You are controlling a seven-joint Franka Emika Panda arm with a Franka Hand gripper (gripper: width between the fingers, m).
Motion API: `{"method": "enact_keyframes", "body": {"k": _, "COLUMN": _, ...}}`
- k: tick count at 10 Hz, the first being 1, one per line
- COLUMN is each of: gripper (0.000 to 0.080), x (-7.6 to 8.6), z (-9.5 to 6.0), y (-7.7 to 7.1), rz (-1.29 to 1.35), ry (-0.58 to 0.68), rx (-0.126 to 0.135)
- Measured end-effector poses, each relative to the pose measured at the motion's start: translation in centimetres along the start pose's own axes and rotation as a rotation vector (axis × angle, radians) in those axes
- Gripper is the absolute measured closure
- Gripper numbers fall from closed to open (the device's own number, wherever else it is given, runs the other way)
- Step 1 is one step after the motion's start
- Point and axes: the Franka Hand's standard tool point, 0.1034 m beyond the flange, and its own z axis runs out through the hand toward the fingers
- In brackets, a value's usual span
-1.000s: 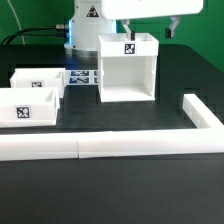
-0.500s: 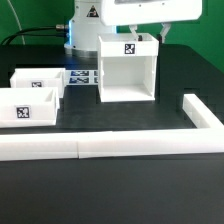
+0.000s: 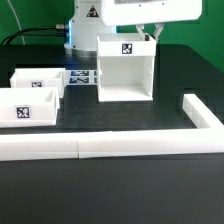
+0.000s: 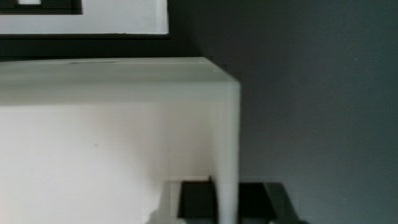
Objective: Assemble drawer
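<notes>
Gripper: I see it (image 3: 150, 35) low over the casing's top rim, partway along the side wall on the exterior view's right. In the wrist view (image 4: 228, 200) it straddles one thin upright wall.
Opening: narrow. The dark fingers (image 4: 192, 203) sit one on each side of that wall, with no gap I can make out. The edge of the wrist picture cuts them off, so I read this as a grip on the wall but would not swear how firm it is.
Casing: the big white cube-like shell (image 3: 126, 68) stands upright on the black table (image 3: 120, 190), about mid-scene. Its open side faces the exterior camera and a black-and-white tag (image 3: 128, 47) is on the front of its upper part. In the wrist view (image 4: 107, 130) a pale wall face fills about half of the picture.
Far tray: a small open-top box (image 3: 38, 78) on the exterior view's left, apart from the casing.
Near tray: a second open-top box (image 3: 27, 108) just in front of the far tray, with a tag on the wall facing the camera.
Marker board: it lies flat (image 3: 85, 75) between the far tray and the casing, partly hidden behind the casing.
White bars: a long low bar (image 3: 100, 147) runs across the front, and a shorter one (image 3: 205, 115) turns back on the exterior view's right. Both are clear of the casing.
Robot base: it (image 3: 85, 22) stands behind the casing.
</notes>
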Motion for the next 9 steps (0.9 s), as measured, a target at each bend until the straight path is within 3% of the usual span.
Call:
{"method": "enact_keyframes", "body": {"k": 5, "gripper": 0.0762, "x": 0.6, "z": -0.1, "y": 0.1, "rz": 0.003, "ry": -0.001, "rx": 0.000}}
{"method": "enact_keyframes", "body": {"k": 9, "gripper": 0.0762, "x": 5.5, "z": -0.6, "y": 0.9, "rz": 0.017, "ry": 0.038, "rx": 0.019}}
